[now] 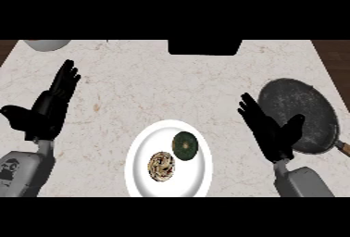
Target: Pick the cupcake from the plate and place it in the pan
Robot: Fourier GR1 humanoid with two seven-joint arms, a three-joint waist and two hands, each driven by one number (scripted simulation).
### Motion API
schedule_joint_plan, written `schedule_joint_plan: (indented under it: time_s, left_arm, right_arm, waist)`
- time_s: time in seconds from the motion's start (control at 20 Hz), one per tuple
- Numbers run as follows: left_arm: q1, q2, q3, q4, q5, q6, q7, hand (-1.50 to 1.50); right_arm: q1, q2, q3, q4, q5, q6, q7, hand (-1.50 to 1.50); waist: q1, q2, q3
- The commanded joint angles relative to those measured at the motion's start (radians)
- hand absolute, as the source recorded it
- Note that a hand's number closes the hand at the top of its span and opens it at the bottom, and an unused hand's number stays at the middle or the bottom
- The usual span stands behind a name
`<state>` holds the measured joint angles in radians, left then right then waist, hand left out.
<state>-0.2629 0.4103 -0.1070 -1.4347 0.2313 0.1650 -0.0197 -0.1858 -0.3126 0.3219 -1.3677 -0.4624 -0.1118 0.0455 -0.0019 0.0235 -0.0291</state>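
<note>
A white plate lies on the marble counter at the lower middle. On it sit a cupcake with swirled brown and cream topping and a dark green round item. To the right lies a dark round pan, its handle pointing toward the lower right. My right hand is open with straight fingers, between the plate and the pan, overlapping the pan's left rim. My left hand rests open at the left, fingers up, away from the plate.
A black object stands at the counter's far edge in the middle. Part of a white bowl shows at the far left corner. Dark wood borders the counter at both far sides.
</note>
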Motion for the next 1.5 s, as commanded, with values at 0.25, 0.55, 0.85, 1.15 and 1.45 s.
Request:
schedule_joint_plan:
  time_s: [0.25, 0.55, 0.85, 1.15, 1.45]
  left_arm:
    - [0.03, -0.127, -0.132, 0.038, 0.088, -0.119, 0.089, 0.0]
    - [0.089, -0.179, -0.14, 0.025, 0.153, -0.125, 0.147, 0.0]
    - [0.114, -0.159, -0.133, -0.017, 0.143, -0.107, 0.179, 0.0]
    - [0.142, -0.16, -0.153, -0.016, 0.137, -0.125, 0.168, 0.0]
    - [0.111, -0.167, -0.133, -0.042, 0.154, -0.113, 0.194, 0.0]
  right_arm:
    - [-0.42, 0.016, 0.333, -0.079, 0.426, 0.024, 0.0, 1.5]
    - [-0.494, 0.072, 0.446, -0.022, 0.838, -0.259, -0.065, -1.5]
    - [-0.618, 0.134, 0.651, 0.055, 1.011, -0.033, 0.194, -1.5]
    - [-0.76, 0.176, 0.812, 0.146, 1.099, 0.342, 0.509, -1.5]
    - [-0.804, 0.31, 0.879, 0.146, 0.996, 0.68, 0.824, -1.5]
  waist:
    - [0.114, -0.024, 0.015]
    - [0.044, -0.027, 0.028]
    - [0.025, -0.037, 0.025]
    - [0.023, -0.052, 0.02]
    - [0.033, -0.039, 0.025]
